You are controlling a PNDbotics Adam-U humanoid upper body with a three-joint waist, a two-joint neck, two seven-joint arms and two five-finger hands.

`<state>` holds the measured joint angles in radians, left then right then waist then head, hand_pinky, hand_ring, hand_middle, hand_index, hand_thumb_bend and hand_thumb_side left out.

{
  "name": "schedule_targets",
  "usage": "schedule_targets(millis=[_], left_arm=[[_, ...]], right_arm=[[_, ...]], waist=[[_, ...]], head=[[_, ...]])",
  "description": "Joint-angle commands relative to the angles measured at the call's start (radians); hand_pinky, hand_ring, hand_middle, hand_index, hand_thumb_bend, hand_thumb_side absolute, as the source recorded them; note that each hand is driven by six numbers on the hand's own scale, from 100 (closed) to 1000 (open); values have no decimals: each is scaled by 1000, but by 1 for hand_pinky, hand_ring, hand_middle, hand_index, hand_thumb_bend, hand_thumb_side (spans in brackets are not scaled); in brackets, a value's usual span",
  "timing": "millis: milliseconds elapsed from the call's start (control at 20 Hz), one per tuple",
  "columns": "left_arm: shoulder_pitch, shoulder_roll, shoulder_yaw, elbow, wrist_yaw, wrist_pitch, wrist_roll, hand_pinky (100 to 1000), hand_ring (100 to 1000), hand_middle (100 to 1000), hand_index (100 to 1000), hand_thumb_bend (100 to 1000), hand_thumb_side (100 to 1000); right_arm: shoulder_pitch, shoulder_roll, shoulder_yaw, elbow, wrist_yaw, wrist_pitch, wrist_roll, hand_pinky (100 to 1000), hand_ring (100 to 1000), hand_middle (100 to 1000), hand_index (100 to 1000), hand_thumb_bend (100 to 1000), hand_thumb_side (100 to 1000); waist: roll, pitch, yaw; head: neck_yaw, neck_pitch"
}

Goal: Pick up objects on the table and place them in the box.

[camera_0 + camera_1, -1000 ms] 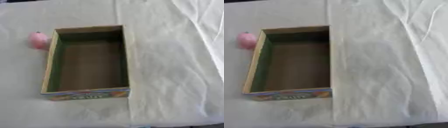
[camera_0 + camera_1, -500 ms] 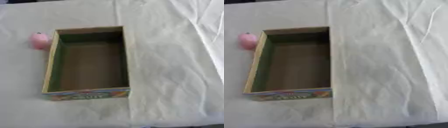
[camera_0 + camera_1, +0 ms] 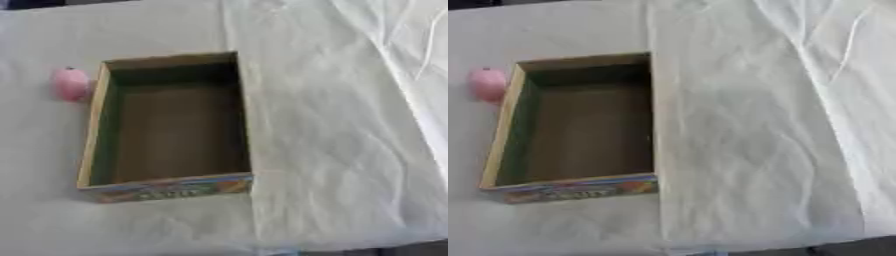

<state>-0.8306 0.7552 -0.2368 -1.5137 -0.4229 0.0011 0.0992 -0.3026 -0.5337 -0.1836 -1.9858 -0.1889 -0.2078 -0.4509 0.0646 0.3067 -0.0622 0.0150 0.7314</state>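
An open cardboard box [image 3: 241, 115] with a colourful printed front wall lies on the white cloth, its brown inside holding nothing I can see. A small pink rounded object [image 3: 72, 84] sits on the cloth just outside the box's left wall, near its far corner. Neither of my hands shows in the left eye view or the right eye view.
A creased white cloth [image 3: 754, 130] covers the table, with folds running along the right side. The table's near edge [image 3: 833, 242] shows at the bottom right, and a dark strip lies beyond the far left corner.
The whole picture has shifted slightly to the left, so the camera has moved. The box and the pink object keep their places on the cloth.
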Motion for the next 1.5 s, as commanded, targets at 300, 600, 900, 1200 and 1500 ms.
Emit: schedule_targets(millis=[300,600,900,1200,1500], left_arm=[[-109,-72,-145,197,-129,-28,-128,649,728,799,1000,367,862],[-180,-156,-151,350,-223,-83,-221,671,750,812,1000,456,787],[-222,-195,-94,424,-316,-113,-315,675,747,806,1000,341,890],[-216,-203,22,341,-407,-142,-406,671,745,808,1000,334,900],[-181,-131,55,337,-502,-155,-501,684,765,827,1000,456,906]], right_arm=[[-6,-23,-2,-14,-7,4,10,526,603,592,794,100,1000],[-6,-22,1,-14,-8,5,15,526,603,591,793,100,1000],[-2,-21,0,-14,-9,5,15,526,602,590,793,100,1000],[-2,-22,1,-14,-8,4,16,526,603,589,792,100,1000],[2,-28,-1,-14,-5,3,13,526,604,589,792,100,1000]], waist=[[-2,-24,4],[-1,-22,0],[-1,-19,0],[-3,-18,9],[0,-18,18]], head=[[6,-19],[16,-19],[17,-15],[12,-13],[3,-13]])
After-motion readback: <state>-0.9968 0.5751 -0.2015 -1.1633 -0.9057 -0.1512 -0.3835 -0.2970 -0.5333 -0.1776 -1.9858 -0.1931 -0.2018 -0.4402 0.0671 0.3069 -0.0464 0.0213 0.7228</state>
